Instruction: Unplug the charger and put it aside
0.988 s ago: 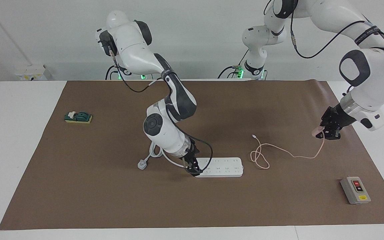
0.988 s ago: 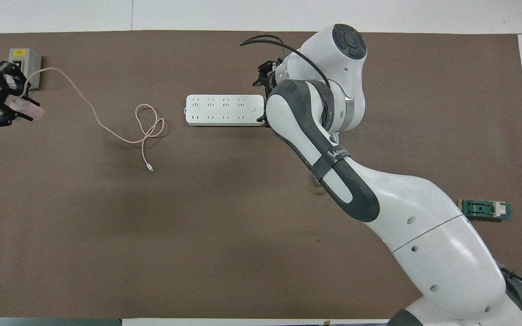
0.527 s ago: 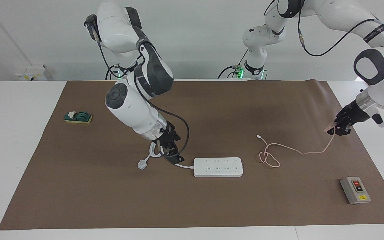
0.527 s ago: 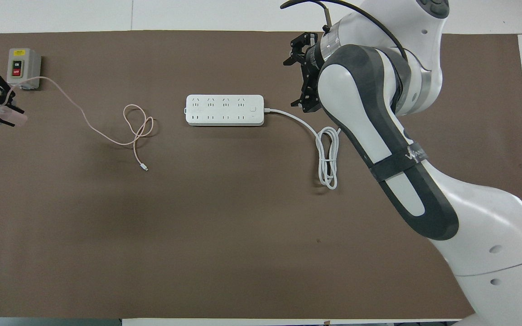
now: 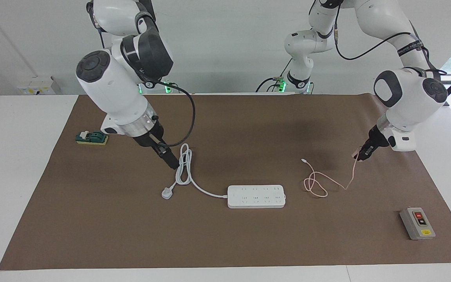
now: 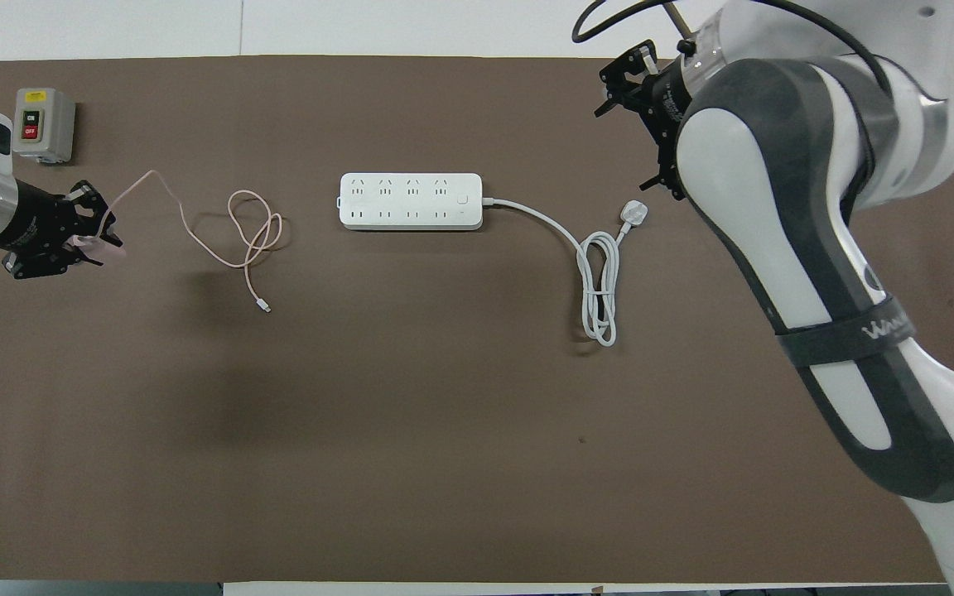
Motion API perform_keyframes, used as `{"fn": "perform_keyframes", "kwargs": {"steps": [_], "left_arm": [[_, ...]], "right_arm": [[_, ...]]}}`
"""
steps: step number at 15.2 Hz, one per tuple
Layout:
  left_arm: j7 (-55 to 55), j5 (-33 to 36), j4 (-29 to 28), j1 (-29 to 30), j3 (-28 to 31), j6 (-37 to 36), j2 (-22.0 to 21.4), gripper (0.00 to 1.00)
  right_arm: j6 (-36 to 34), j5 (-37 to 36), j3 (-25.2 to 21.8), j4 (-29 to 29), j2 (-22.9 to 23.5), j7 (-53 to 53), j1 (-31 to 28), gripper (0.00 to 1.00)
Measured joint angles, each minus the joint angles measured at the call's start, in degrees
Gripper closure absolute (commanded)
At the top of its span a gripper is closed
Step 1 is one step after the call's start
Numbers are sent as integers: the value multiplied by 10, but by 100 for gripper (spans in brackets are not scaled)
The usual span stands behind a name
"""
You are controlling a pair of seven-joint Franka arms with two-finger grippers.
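My left hand (image 5: 360, 155) is clamped on the charger (image 6: 104, 246), up over the mat toward the left arm's end of the table (image 5: 14, 164) (cable (image 5: 319, 181) trails down). My right hand (image 5: 169, 159) hangs over the power strip's cord (image 5: 184, 166); its fingers are open. Power strip (image 5: 256, 196) unplugged.

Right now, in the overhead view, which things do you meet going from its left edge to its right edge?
Grey switch box → left end effector holding the charger → pink cable loop → power strip → white cord coil → white plug → right end effector.
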Motion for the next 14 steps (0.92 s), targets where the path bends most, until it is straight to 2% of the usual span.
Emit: {"fn": "perform_keyframes", "kwargs": {"steps": [1, 5, 8, 10, 14], "left_arm": [[2, 0, -10, 0, 0, 5, -5, 0], [5, 0, -14, 0, 0, 8, -13, 0], [7, 0, 4, 0, 0, 7, -13, 0], [10, 0, 29, 0, 0, -1, -14, 0], [24, 26, 122, -3, -3, -93, -5, 0]], "right_arm": [[-16, -8, 0, -1, -10, -38, -9, 0], [-71, -26, 0, -6, -37, -165, -36, 0], [-93, -69, 0, -21, -61, -288, -44, 0], [-94, -96, 0, -58, -93, -352, -45, 0], [-69, -120, 0, -173, -186, -439, -46, 0]]}}
